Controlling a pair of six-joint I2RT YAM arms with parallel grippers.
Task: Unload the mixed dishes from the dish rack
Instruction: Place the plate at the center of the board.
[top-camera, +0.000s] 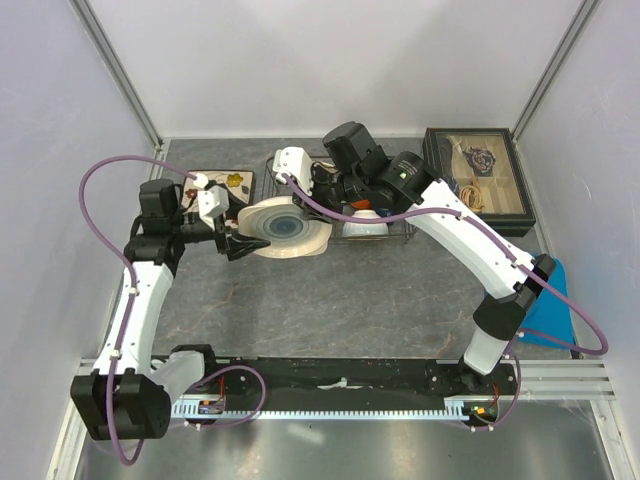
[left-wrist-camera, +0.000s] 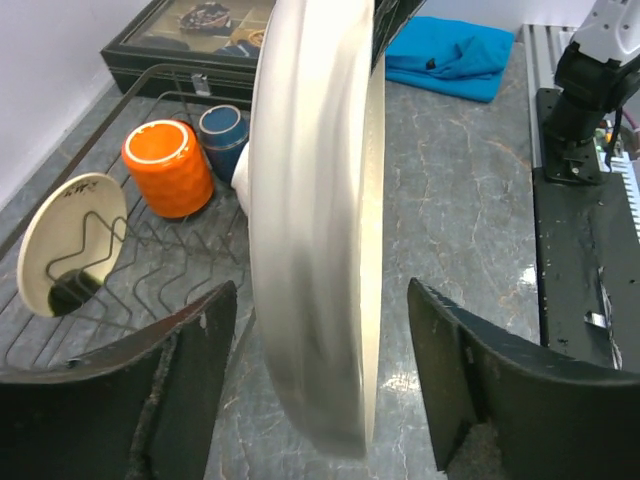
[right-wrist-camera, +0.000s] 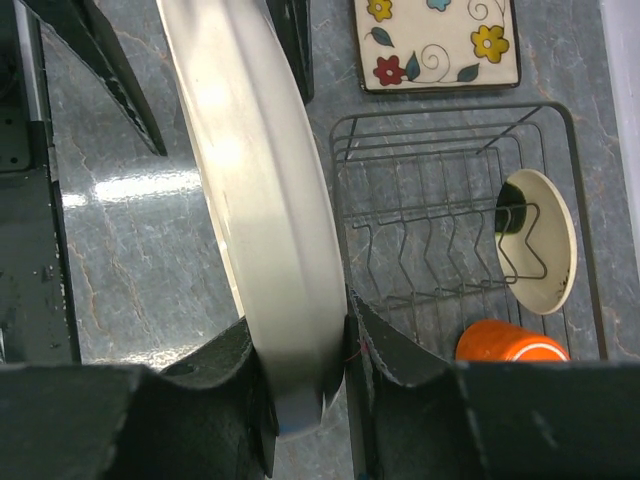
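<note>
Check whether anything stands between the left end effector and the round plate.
Nothing visible does. The plate stands on edge between the open fingers of the left end effector, with a gap on each side. The right end effector is clamped on its rim.

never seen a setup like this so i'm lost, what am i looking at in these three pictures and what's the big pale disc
Two robot arms bolted to a table. One picture looks down from above; the other two come from wrist cameras. The right gripper is shut on your disc, a round pale plate, held on edge. The left gripper is open, a finger either side of it. In the dish rack sit a cream bowl, an orange cup and a dark blue mug. A square flowered plate lies flat beside the rack.
</note>
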